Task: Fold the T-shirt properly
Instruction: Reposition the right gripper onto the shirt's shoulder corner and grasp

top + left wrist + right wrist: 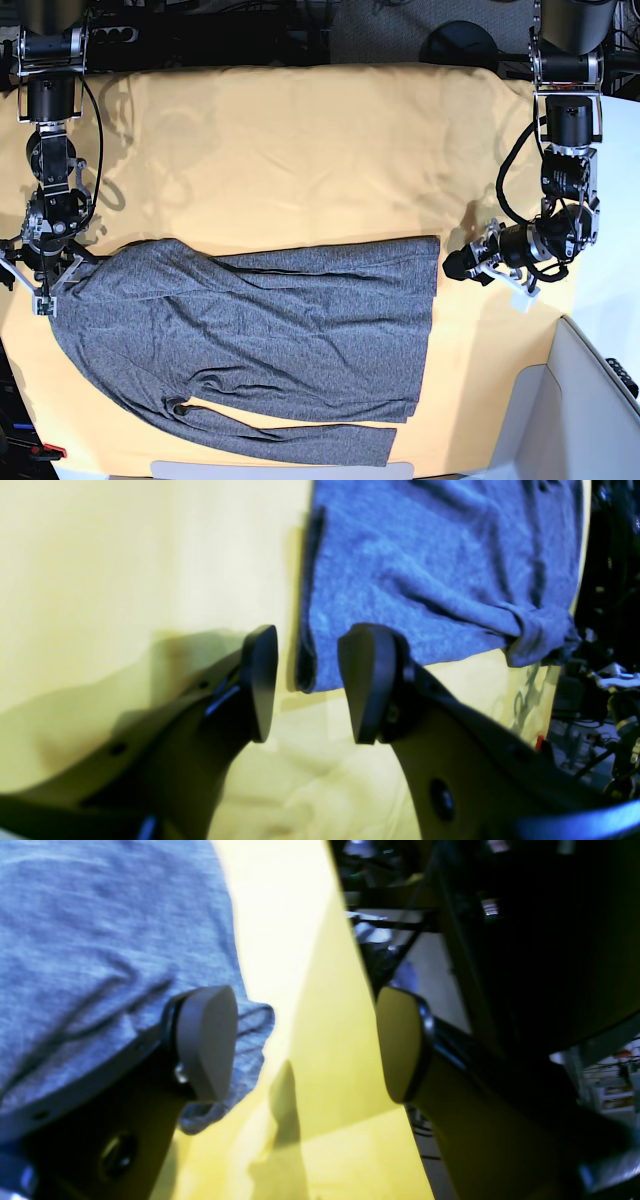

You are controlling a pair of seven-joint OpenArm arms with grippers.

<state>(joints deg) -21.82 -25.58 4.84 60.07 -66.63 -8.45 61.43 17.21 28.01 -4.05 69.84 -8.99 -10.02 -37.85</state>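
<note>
1. The shirt (pixel 260 340) lies flat on the yellow cloth (pixel 300 150), lengthwise across the base view. Its hem is toward the left gripper (pixel 462 266), its shoulder end toward the right gripper (pixel 40 275), and one long sleeve runs along the near edge.

2. That spread-out lie suits folding: the body is mostly smooth, so each end offers an edge to pick up.

3. The left gripper (pixel 307 685) hangs just off the hem corner. Its jaws stand partly open and hold nothing. The corner shows in the gap between them, but I cannot tell whether either finger touches the fabric.

4. The right gripper (pixel 305 1045) is wide open and also empty. One finger (pixel 207 1040) sits over the shirt's (pixel 100 940) rolled edge, and the other finger (pixel 397 1040) is out past the yellow cloth's (pixel 320 1040) side.

5. With a gripper posted at each end, the arms look placed to work the shirt's (pixel 425 570) two short edges together.

6. Judgement: no fold of the body is made yet. The next grasp calls for pinching a single corner cleanly. The soft knit may bunch or slip, dragging the layer beneath.
</note>
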